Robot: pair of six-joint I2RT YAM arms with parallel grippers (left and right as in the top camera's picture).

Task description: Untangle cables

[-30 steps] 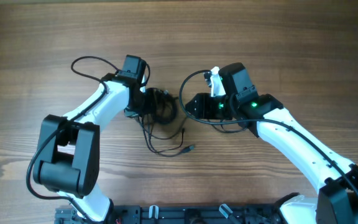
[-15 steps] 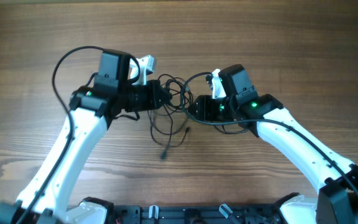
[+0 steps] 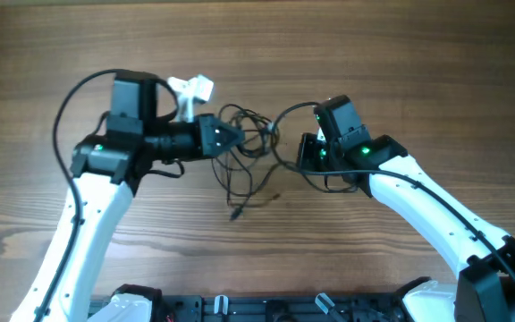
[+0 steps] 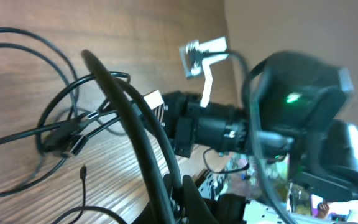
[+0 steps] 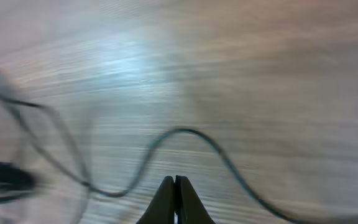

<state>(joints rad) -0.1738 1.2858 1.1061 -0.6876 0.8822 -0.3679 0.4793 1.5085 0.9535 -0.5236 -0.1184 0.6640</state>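
From above, the cables (image 3: 250, 143) hang in a loose tangle above the bench (image 3: 401, 54) between both arms, with free ends trailing toward the robot. The left fingers (image 3: 231, 137) reach into its left side, and the right fingers (image 3: 304, 152) are just beside its right side.

In the left wrist view, the left fingers (image 4: 188, 199) are closed on one strand.

The right wrist view is blurred. The right fingers (image 5: 174, 190) are pressed together with nothing between them, and one strand lies ahead. I think they should open, take only this strand, and pull slowly outward.

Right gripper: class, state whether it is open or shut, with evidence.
Shut: the right gripper has its fingertips meeting, with no gap, in the right wrist view.
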